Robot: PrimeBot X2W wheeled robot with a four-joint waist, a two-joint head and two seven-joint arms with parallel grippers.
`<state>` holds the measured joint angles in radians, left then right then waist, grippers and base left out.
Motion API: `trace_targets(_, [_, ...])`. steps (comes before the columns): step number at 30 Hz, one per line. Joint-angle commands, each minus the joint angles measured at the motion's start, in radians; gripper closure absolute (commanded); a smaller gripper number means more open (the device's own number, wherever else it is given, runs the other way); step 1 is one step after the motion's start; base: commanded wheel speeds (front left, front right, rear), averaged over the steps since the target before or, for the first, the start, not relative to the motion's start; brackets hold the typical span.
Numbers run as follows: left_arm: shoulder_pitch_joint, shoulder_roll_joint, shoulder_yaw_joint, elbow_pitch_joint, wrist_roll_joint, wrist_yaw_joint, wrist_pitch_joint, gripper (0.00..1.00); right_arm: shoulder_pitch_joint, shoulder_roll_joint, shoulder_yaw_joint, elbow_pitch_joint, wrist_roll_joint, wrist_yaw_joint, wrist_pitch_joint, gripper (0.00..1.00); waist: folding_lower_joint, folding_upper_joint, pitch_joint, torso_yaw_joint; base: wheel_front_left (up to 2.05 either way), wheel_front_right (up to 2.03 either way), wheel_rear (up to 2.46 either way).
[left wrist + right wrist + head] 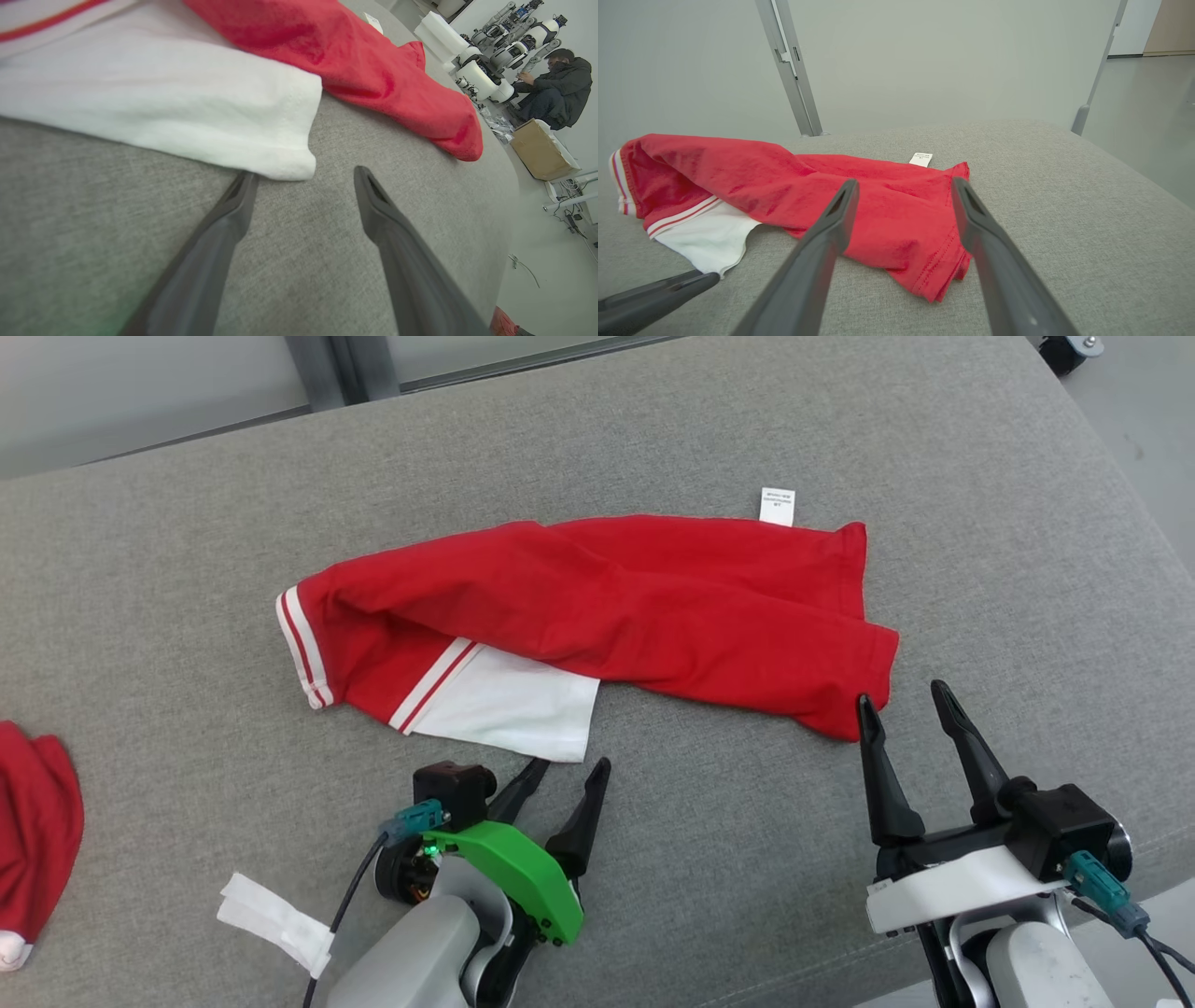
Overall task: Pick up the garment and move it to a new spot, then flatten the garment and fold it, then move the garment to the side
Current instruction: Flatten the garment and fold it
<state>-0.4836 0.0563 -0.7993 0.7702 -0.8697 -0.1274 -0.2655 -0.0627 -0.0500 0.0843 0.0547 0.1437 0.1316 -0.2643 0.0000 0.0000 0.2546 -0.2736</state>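
A crumpled red fabric garment with white striped trim (607, 607) is lying across the middle of a grey woven cushioned surface (934, 439), its white panel (513, 705) nearest the left gripper (571, 765), whose fingers are standing spread and empty just short of the cloth; the right gripper (901, 693) is hovering, likewise released, at the garment's red hem corner

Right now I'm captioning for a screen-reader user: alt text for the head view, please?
A red garment with white striped trim and a white panel lies rumpled on a grey cushion. Below it the left gripper and right gripper stand open, fingertips close to its near edge. Another red cloth lies far left.
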Motion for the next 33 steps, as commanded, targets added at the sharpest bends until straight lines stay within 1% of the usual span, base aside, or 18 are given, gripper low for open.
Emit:
trace_targets(1, [0.01,0.002,-0.016,0.018,-0.021,-0.006,0.009,0.0,-0.005,-0.001,0.001,-0.003,0.008,-0.002,0.0,0.0,0.0,0.0,0.006,-0.007,0.0,0.0,0.0])
trace_targets(4, [-0.003,0.007,-0.034,0.017,-0.031,-0.007,0.007,0.0,-0.003,-0.001,0.001,-0.003,0.012,-0.002,0.0,0.0,0.0,0.0,0.009,-0.008,0.0,0.0,0.0])
trace_targets(5, [-0.007,0.01,-0.035,0.018,-0.033,-0.007,0.006,0.13,-0.003,-0.001,0.001,-0.002,0.013,-0.002,0.0,0.0,0.0,0.0,0.009,-0.008,0.0,0.0,0.0])
trace_targets(6, [-0.015,0.015,-0.034,0.019,-0.032,-0.007,0.005,0.32,-0.004,-0.001,0.001,-0.002,0.014,-0.002,0.0,0.0,0.0,0.0,0.01,-0.008,0.0,0.0,0.0])
trace_targets(7, [-0.019,0.016,-0.03,0.017,-0.033,-0.007,0.005,0.53,-0.005,-0.001,0.001,-0.001,0.015,-0.002,0.0,0.0,0.0,0.0,0.01,-0.008,0.0,0.0,0.0])
trace_targets(8, [-0.024,0.018,-0.027,0.011,-0.032,-0.007,0.004,0.67,-0.008,-0.001,0.0,-0.001,0.015,-0.002,0.0,0.0,0.0,0.0,0.011,-0.008,0.0,0.0,0.0])
trace_targets(9, [-0.028,0.02,-0.02,0.004,-0.026,-0.007,0.004,0.76,-0.009,-0.001,0.0,-0.001,0.015,-0.002,0.0,0.0,0.0,0.0,0.011,-0.007,0.0,0.0,0.0])
trace_targets(10, [-0.029,0.021,-0.014,-0.001,-0.02,-0.006,0.004,0.98,-0.011,-0.001,0.0,-0.001,0.016,-0.002,0.0,0.0,0.0,0.0,0.012,-0.007,0.0,0.0,0.0])
trace_targets(11, [-0.027,0.022,-0.016,-0.004,-0.017,-0.006,0.004,1.0,-0.012,-0.001,0.001,-0.001,0.017,-0.002,0.0,0.0,0.0,0.0,0.012,-0.006,0.0,0.0,0.0])
trace_targets(16, [-0.022,0.039,-0.003,-0.034,0.009,-0.006,0.003,1.0,-0.011,-0.001,-0.005,-0.005,0.019,-0.002,0.0,0.0,0.0,0.0,0.013,0.003,0.0,0.0,0.0])
trace_targets(19, [-0.014,0.053,0.044,-0.085,0.042,-0.005,0.002,1.0,-0.005,-0.001,-0.009,-0.002,0.018,-0.002,0.0,0.0,0.0,0.0,0.013,0.015,0.0,0.0,0.0])
trace_targets(25, [0.064,0.076,0.214,-0.244,0.135,-0.005,0.001,1.0,0.014,-0.001,-0.007,0.046,0.023,-0.002,0.0,0.0,0.0,0.0,0.011,0.042,0.0,0.0,0.0])
trace_targets(30, [0.15,0.085,0.361,-0.389,0.234,-0.005,0.001,1.0,0.016,-0.001,-0.019,0.135,0.016,-0.002,0.0,0.0,0.0,0.0,0.009,0.064,0.0,0.0,0.0])
trace_targets(33, [0.195,0.075,0.42,-0.462,0.27,-0.005,0.001,1.0,0.003,-0.001,-0.032,0.204,0.02,-0.002,0.0,0.0,0.0,0.0,0.006,0.08,0.0,0.0,0.0])
